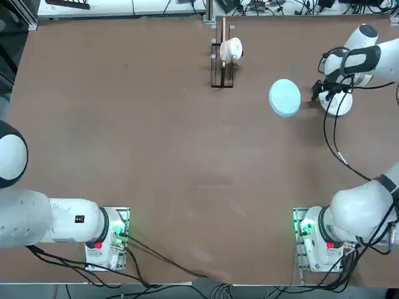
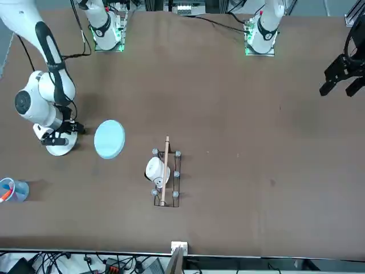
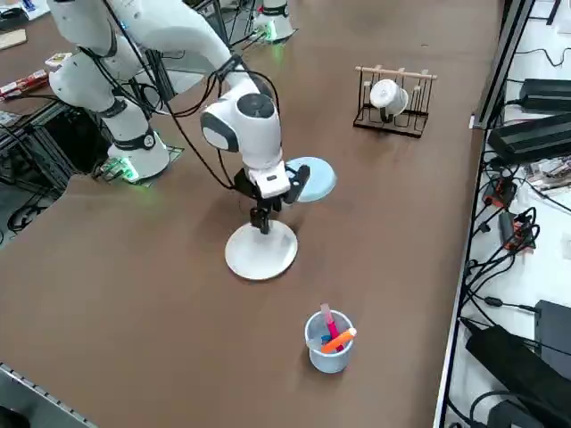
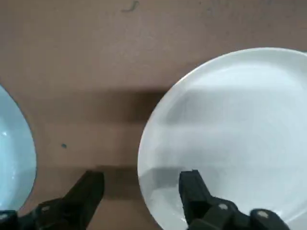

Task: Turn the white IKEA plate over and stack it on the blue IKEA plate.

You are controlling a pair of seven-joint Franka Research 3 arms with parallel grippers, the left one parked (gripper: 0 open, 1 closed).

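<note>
Claw (image 4: pixel 141 184) wide open, straddling white plate (image 4: pixel 230 139) rim

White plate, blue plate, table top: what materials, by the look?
White plate: likely plastic, smooth and semi-matte, soft even sheen, thin rim.
Blue plate: looks like the same moulded plastic, pale, uniform colour.
Table: brown matte surface, maybe laminate or a mat; unclear.
Right pincer, open, straddles the white plate's rim.

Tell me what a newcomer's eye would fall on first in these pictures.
First, the right arm bent low over the white plate near the table's right edge, its open pincer straddling the plate's rim, one finger over the plate and one over bare table. Next, the pale blue plate lying just beside it, apart. Farther back stands a black wire rack holding a white cup.
</note>
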